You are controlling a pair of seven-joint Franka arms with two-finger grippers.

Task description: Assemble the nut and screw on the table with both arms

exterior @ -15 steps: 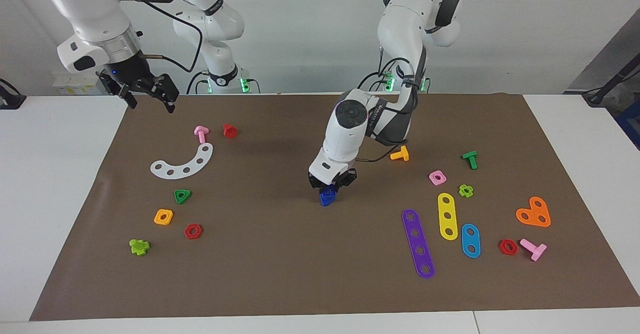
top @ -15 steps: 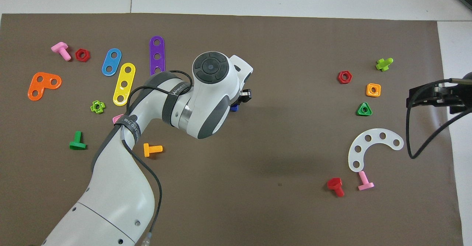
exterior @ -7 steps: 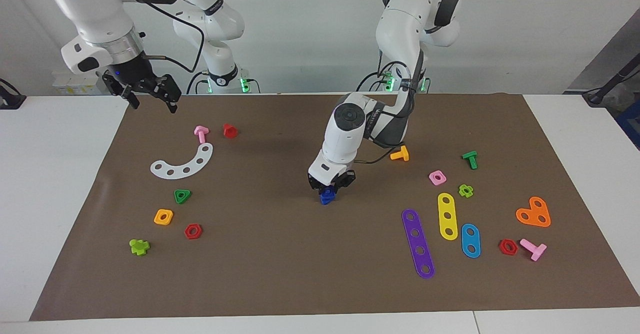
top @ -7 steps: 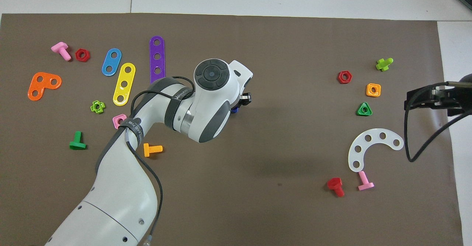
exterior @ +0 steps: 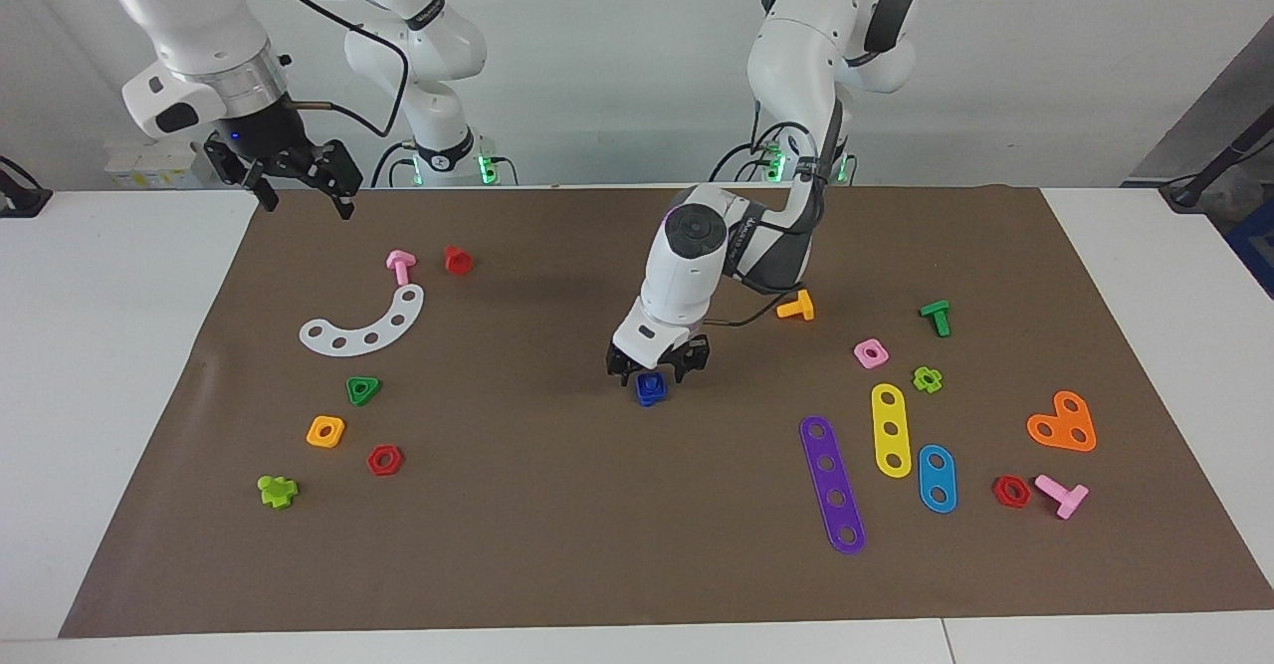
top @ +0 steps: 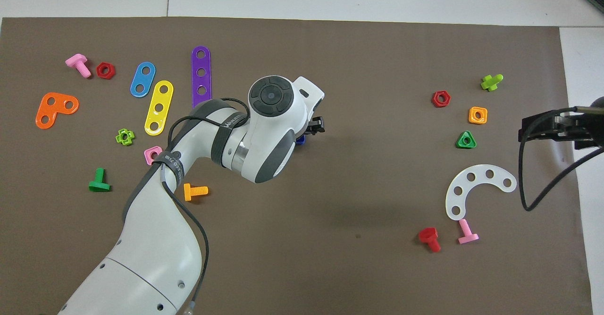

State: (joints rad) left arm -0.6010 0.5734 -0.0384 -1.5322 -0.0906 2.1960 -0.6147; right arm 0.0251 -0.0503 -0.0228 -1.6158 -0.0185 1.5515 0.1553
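From my console I see the left gripper (exterior: 656, 371) low over the middle of the brown mat (exterior: 557, 545), its fingers spread apart on either side of the dark-blue nut (exterior: 650, 387), which sits on the mat with the screw under it hidden from me, so I cannot tell how the two are joined; the fingers flank the nut without clamping it, as far as I can judge; in the overhead view the left arm's wrist covers nearly all of it, only a blue sliver (top: 300, 140) showing; the space close around it is bare mat, the nearest pieces being an orange bolt (exterior: 796, 306) and a purple strip toward the left arm's end; the right gripper (exterior: 297, 186) waits, fingers open and empty, above the mat's edge at its own end, over nothing, with a pink bolt (exterior: 400, 266), a red bolt (exterior: 458, 260) and a white curved strip (exterior: 363, 326) lying near it.
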